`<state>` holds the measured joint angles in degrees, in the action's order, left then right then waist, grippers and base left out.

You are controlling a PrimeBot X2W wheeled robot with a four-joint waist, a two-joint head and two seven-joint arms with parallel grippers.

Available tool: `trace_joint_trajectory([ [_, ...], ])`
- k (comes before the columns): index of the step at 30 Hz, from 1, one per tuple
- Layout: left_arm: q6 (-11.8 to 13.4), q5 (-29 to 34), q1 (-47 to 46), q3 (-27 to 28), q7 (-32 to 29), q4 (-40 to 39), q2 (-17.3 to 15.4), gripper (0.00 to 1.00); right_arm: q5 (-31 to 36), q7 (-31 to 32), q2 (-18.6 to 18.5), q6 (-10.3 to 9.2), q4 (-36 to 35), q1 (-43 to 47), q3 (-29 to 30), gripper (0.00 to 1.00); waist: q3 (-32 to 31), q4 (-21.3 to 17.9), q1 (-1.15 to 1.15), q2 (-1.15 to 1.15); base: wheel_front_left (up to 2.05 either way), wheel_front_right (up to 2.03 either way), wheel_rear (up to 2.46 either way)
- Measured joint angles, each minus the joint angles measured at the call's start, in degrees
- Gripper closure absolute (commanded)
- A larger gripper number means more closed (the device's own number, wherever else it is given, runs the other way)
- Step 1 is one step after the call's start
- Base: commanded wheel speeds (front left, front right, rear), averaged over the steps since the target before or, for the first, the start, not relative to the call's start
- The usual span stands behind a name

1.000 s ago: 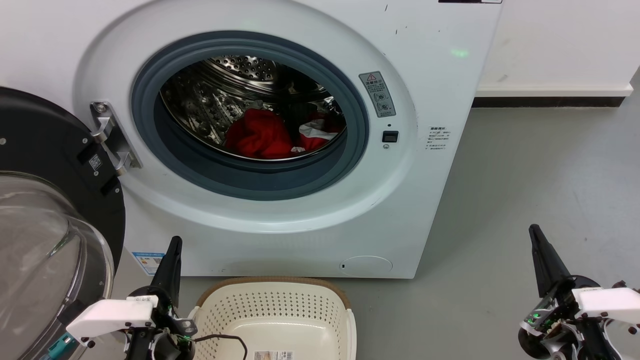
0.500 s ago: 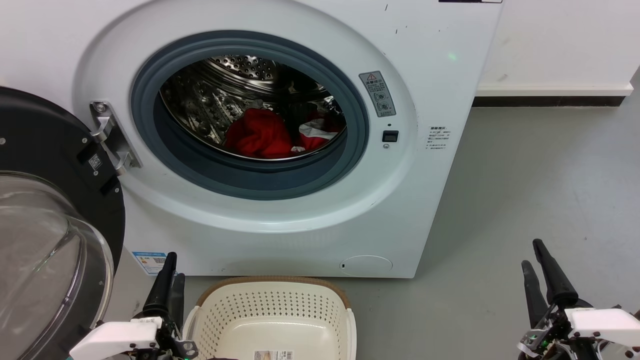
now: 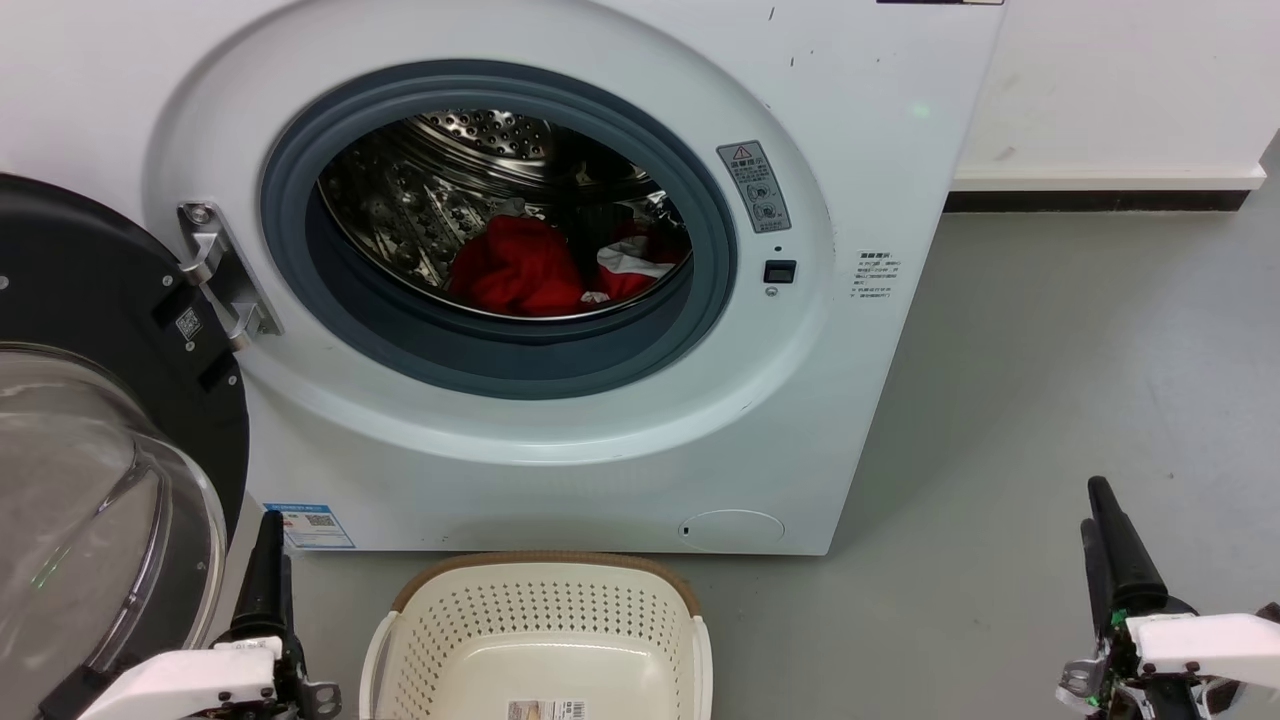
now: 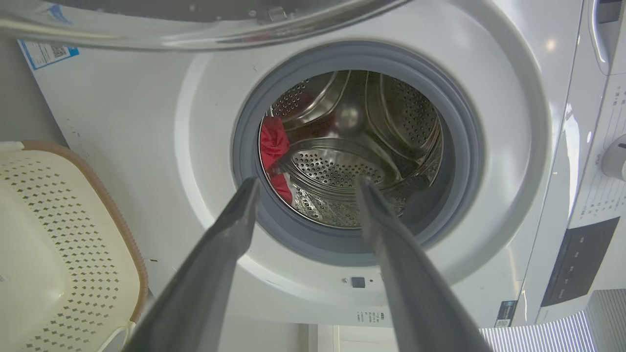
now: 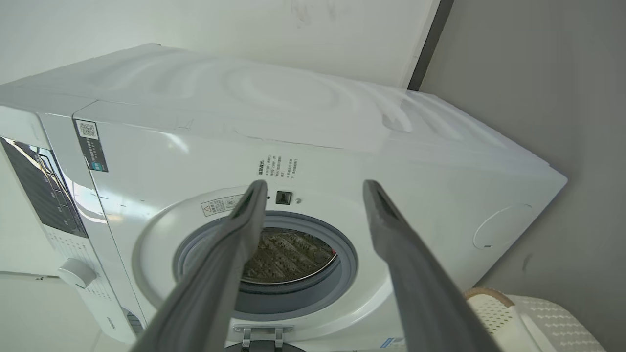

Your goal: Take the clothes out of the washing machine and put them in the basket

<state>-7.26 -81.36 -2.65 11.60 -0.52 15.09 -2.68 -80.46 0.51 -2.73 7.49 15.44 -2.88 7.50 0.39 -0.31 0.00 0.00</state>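
You are looking at the washing machine (image 3: 880,150), which is standing with its door (image 3: 90,470) swung wide open on the hinge at the left of its front. Both clothes are lying inside the washing machine, low in the steel drum (image 3: 420,200). The plain red garment (image 3: 515,270) is sitting near the middle of the round opening. The red garment with the white band (image 3: 630,268) is lying just beside it, toward the latch side of the washing machine. In the left wrist view, a fold of red fabric (image 4: 274,146) is showing at the drum's edge.

The basket (image 3: 545,560) is standing on the floor (image 3: 1050,350) just in front of the washing machine, below the opening, with a printed label (image 3: 545,710) showing on its bottom.

Your left gripper (image 3: 268,530) is hovering before the washing machine's lower left corner, between the open door and the basket. Its fingers are pointing at the machine's front, and in the left wrist view its jaws are standing apart, framing the opening.

Your right gripper (image 3: 1095,505) is hanging off to the right of the washing machine, well apart from it, over bare floor. In the right wrist view its jaws are also standing apart, with the washing machine's front showing between them.
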Motion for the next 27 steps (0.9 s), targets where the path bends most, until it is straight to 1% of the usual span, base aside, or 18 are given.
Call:
trace_joint_trajectory([
  [5, 1.34, 5.39, -0.02, 1.38, 1.16, -2.34, 0.00, 0.00, 11.51, -1.09, 0.02, 0.00, -2.48, -0.05, 0.48, 0.00, 0.14, -0.03, 0.00, 0.00, 0.00, 0.00, 0.00],
  [9, 3.55, 10.36, -0.02, 1.46, 1.98, -5.71, 0.00, 0.00, 20.70, -1.97, 0.02, 0.00, -5.87, -0.08, 0.10, 0.00, 0.32, -0.02, 0.00, 0.00, 0.00, 0.00, 0.00],
  [17, 7.39, 20.08, 1.12, -1.75, 3.65, -12.88, -0.02, 0.00, 34.90, -3.56, 0.02, 0.00, -11.12, -0.05, -1.92, 0.00, 0.63, -0.03, 0.00, 0.00, 0.00, 0.00, 0.00],
  [19, 7.79, 22.42, 1.40, -2.67, 4.03, -14.26, -0.02, 0.00, 37.96, -3.97, 0.02, 0.00, -12.21, -0.05, -2.52, 0.00, 0.69, -0.04, 0.00, 0.00, 0.00, 0.00, 0.00],
  [23, 7.71, 25.37, 2.01, -4.34, 4.78, -16.02, -0.01, 0.00, 43.41, -4.65, 0.02, 0.00, -13.99, -0.03, -3.58, 0.00, 0.77, -0.07, 0.00, 0.00, 0.00, 0.00, 0.00],
  [27, 6.38, 27.58, 3.11, -5.48, 5.48, -16.12, -0.03, 0.00, 47.89, -5.41, 0.02, 0.00, -15.02, 0.25, -4.52, 0.00, 0.78, -0.12, 0.00, 0.00, 0.00, 0.00, 0.00],
])
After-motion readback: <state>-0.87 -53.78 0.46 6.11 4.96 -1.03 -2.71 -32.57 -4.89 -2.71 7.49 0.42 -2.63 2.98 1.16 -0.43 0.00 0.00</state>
